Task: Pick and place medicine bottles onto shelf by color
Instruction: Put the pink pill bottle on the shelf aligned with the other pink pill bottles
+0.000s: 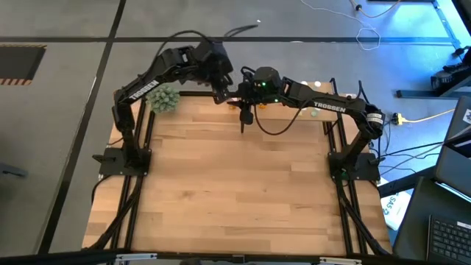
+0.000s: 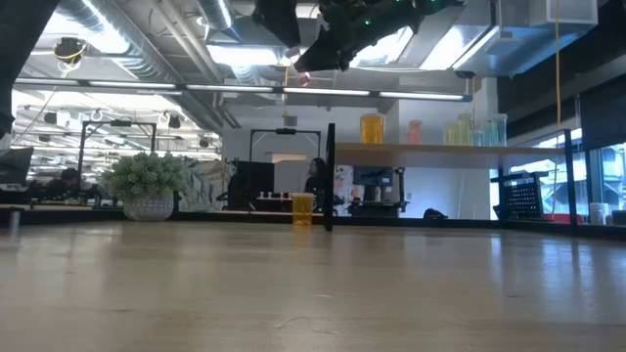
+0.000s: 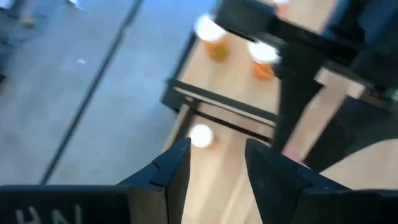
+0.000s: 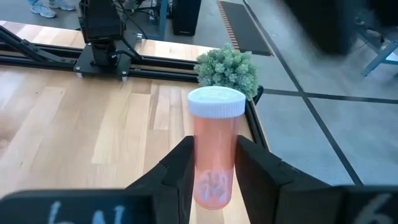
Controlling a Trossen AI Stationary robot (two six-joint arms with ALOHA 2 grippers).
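Observation:
My right gripper (image 4: 213,146) is shut on a pink-red medicine bottle (image 4: 215,155) with a white cap, high over the table's far middle (image 1: 244,110). Beside it my left gripper (image 3: 217,152) hangs open with nothing between its fingers, above the shelf's end. Two orange bottles (image 3: 214,40) (image 3: 262,59) stand on the shelf's light-wood board (image 3: 239,81). A white-capped bottle (image 3: 200,135) shows lower down, past the black frame. In the low view the shelf (image 2: 440,149) carries orange, pink and pale bottles, and one orange bottle (image 2: 303,207) stands on the tabletop. My right gripper pinches the pink-red bottle's body (image 4: 214,177) between its two fingers, one on each side, low on the body. The white cap end (image 4: 216,102) sticks out past the fingertips. The bottle is lifted clear, high above the table (image 2: 305,78).
A green fuzzy plant ball (image 1: 165,98) in a pot sits at the far left of the table, close to the left arm. Black frame rails run along the table's sides (image 1: 140,169). The near wooden tabletop (image 1: 235,191) lies below both arms.

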